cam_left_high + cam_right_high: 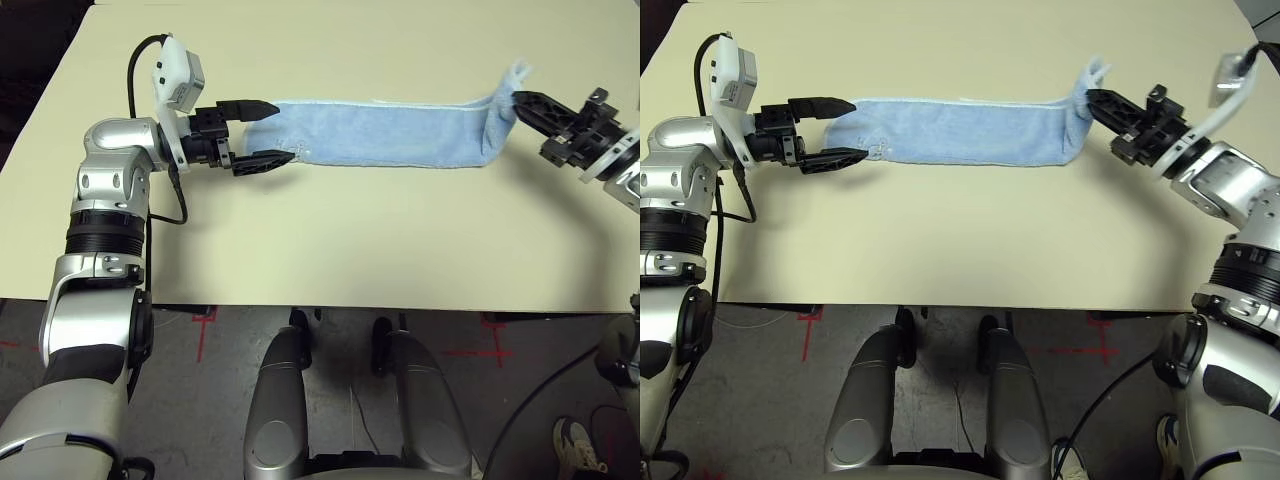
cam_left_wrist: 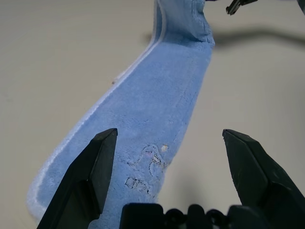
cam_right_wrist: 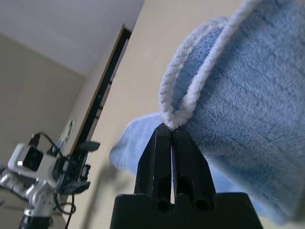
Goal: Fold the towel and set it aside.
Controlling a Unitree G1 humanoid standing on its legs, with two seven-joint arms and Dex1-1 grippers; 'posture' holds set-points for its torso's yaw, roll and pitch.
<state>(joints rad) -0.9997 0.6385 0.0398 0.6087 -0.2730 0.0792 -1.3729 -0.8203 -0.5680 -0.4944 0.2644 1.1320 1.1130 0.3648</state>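
Observation:
The light-blue towel (image 1: 385, 132) lies stretched in a long folded strip across the far middle of the cream table (image 1: 330, 240). Its white stitched edging and a small dark embroidered figure (image 2: 150, 164) show near the left end. My left gripper (image 1: 262, 133) stands open at that left end, one finger on each side of the cloth's end, nothing pinched. My right gripper (image 1: 1092, 98) is shut on the towel's right corner (image 3: 177, 117) and holds it lifted a little off the table.
The table's near edge (image 1: 330, 303) runs across in front of me, with dark floor and red tape marks (image 1: 203, 320) below. A black cable (image 1: 140, 60) loops from my left wrist over the table.

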